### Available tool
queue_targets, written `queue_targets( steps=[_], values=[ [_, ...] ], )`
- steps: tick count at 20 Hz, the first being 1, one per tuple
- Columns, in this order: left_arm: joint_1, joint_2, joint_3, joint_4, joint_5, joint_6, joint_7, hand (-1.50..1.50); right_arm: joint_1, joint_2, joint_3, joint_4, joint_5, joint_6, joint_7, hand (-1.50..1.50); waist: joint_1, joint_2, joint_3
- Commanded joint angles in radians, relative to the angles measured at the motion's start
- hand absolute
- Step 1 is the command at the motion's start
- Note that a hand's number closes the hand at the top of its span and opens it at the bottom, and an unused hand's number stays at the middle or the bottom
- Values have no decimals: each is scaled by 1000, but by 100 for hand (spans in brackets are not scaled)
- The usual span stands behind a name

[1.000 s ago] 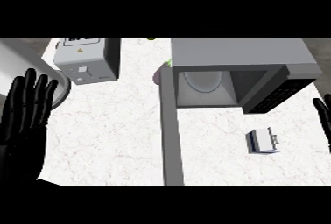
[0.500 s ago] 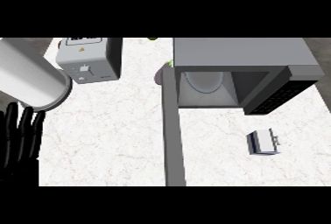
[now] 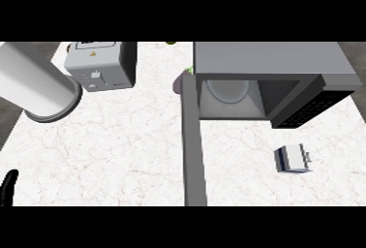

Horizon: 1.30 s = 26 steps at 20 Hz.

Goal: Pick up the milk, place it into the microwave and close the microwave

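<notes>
The milk (image 3: 293, 159) is a small white and blue carton lying on the counter's right side, in front of the microwave (image 3: 265, 72). The microwave is open, with a pale round plate (image 3: 227, 90) inside. Its door (image 3: 193, 145) swings out toward me as a long grey bar. A thick grey cylinder stands in the upper left corner. Only a black sliver of my left hand (image 3: 8, 187) shows at the lower left edge, far from the milk. My right hand does not show.
A grey toaster (image 3: 100, 64) stands at the back left on the white marble counter (image 3: 114, 145). A small purple and green object (image 3: 181, 81) sits partly hidden behind the door's hinge end. A green bit (image 3: 172, 43) lies at the back edge.
My right hand has left the view at the right edge. My left hand has slid down to the lower left edge.
</notes>
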Motion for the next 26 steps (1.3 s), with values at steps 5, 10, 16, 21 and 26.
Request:
queue_targets(
  steps=[5,10,16,21,26],
  values=[
    [181,28,122,33,143,-156,-155,-150,-54,79,1,90,171,38,-89,-150,6,1,0],
    [318,-8,98,-44,131,-213,-215,-150,-130,120,33,146,297,-34,-81,-150,17,1,0],
    [363,-15,140,29,141,-284,-313,-150,-209,106,55,246,400,-46,-126,-150,14,1,0],
    [360,-8,176,11,159,-297,-291,-150,-283,88,44,452,538,-95,-287,-150,9,4,1],
    [365,-11,216,68,188,-343,-330,-150,-377,86,50,618,608,-182,-340,-150,9,4,1]
  ],
)
